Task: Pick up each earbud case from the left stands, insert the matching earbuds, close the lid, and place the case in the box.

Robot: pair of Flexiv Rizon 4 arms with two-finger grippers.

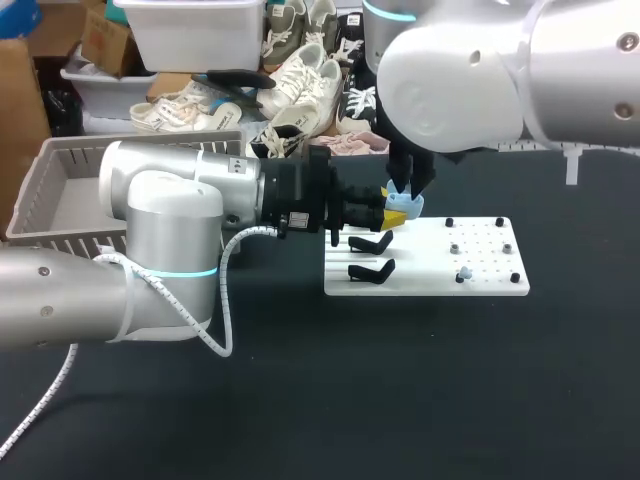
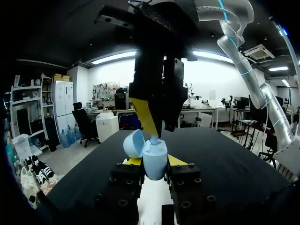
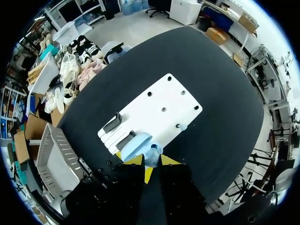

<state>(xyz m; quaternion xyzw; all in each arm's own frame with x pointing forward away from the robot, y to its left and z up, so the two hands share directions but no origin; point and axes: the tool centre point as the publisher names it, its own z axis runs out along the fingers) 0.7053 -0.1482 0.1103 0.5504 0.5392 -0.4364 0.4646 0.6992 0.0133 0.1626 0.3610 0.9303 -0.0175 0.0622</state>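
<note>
My left gripper [image 1: 393,213] [image 2: 154,163] is shut on a light blue earbud case [image 1: 410,206] [image 2: 154,157], held over the left end of the white board [image 1: 480,272] [image 3: 154,110]. The case's lid [image 2: 133,143] stands open. From above, my right gripper [image 1: 406,188] [image 3: 151,160] is shut on a light blue earbud [image 2: 153,139] whose lower end sits in the case's mouth. Two black stands [image 1: 370,243] [image 1: 370,270] on the board are bare. Another light blue earbud [image 1: 464,273] [image 3: 183,126] sits on a peg at the board's right part.
A grey slatted box [image 1: 60,200] [image 3: 54,159] stands at the table's back left, behind my left arm. The board carries several small black pegs [image 1: 498,221]. Black tabletop [image 1: 400,380] lies in front of the board.
</note>
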